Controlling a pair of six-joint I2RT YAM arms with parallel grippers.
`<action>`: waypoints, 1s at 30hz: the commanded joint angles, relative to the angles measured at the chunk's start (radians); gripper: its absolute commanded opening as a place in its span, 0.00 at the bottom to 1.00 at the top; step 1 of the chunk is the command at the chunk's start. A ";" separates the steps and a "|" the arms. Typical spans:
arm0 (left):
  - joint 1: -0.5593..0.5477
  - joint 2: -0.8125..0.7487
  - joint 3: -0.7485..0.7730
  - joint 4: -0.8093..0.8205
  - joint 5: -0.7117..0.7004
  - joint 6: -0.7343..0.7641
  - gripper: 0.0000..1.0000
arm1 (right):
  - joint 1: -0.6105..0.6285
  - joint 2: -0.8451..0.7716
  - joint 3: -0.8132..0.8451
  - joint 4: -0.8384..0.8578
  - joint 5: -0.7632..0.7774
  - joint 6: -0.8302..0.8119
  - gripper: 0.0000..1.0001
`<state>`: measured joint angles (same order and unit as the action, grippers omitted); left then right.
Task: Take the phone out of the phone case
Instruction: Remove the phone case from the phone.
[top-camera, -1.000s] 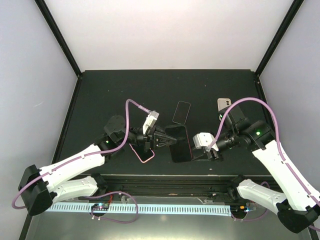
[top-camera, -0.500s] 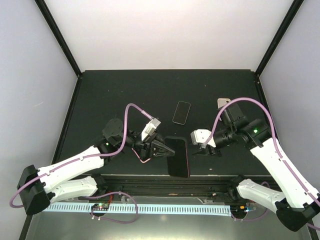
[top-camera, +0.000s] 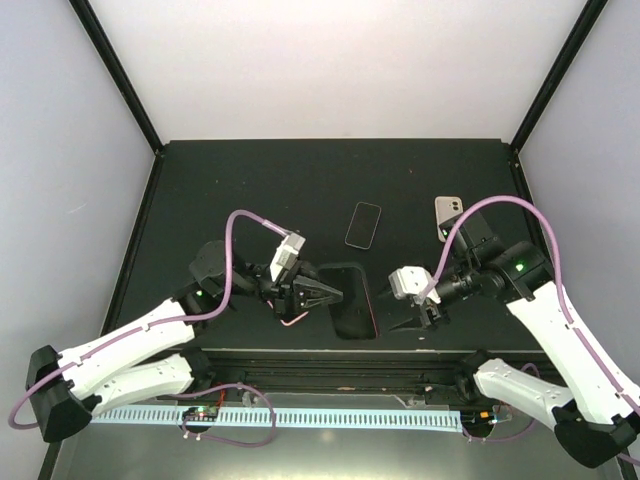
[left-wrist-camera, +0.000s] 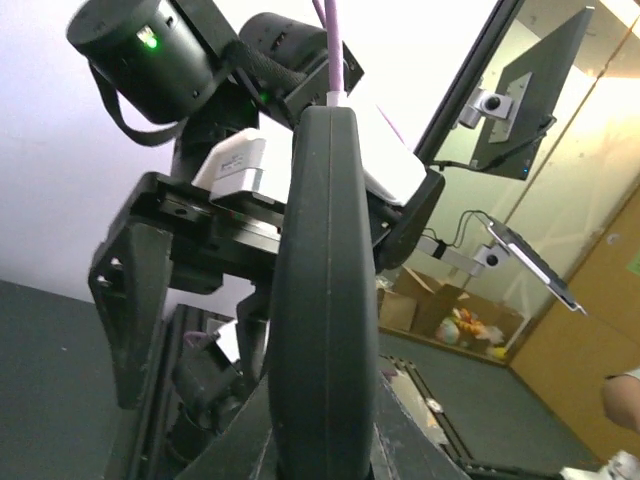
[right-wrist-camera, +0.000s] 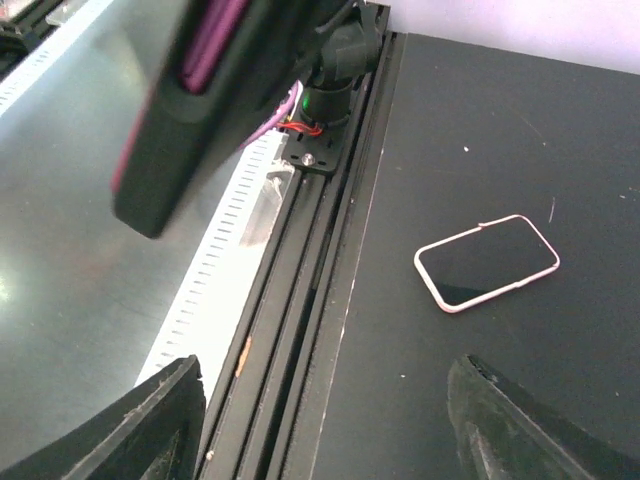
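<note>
Your left tool (top-camera: 322, 294) is clamped on the cased phone (top-camera: 352, 302), held over the bench's (top-camera: 220, 190) near edge. Your right tool (top-camera: 427, 314) stands apart, empty. Bring it onto the case (right-wrist-camera: 170, 140) rim and peel gently. The right wrist view shows that pink rim; the left wrist view shows 1 dark edge.

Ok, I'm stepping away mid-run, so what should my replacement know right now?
Left gripper: shut on the black phone case, lifted near the front edge of the table.
Right gripper: open, empty, beside the case, not touching it.
Done: case picked up.
To do: no phone is seen out of it; separate the two.
A pink-rimmed phone lies flat by the left gripper.
</note>
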<state>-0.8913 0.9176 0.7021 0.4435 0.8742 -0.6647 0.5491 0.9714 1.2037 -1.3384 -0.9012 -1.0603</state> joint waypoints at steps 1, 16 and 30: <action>0.006 -0.014 0.022 0.050 -0.078 0.033 0.02 | 0.000 -0.017 -0.019 0.059 -0.088 0.139 0.66; 0.011 -0.001 0.025 0.058 -0.081 0.031 0.02 | 0.002 0.003 -0.019 -0.019 -0.200 0.049 0.64; 0.012 0.026 0.029 0.073 -0.073 0.018 0.02 | 0.002 -0.013 -0.020 0.141 -0.126 0.242 0.59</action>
<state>-0.8841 0.9409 0.7021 0.4496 0.7933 -0.6464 0.5491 0.9730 1.1805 -1.2861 -1.0504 -0.8997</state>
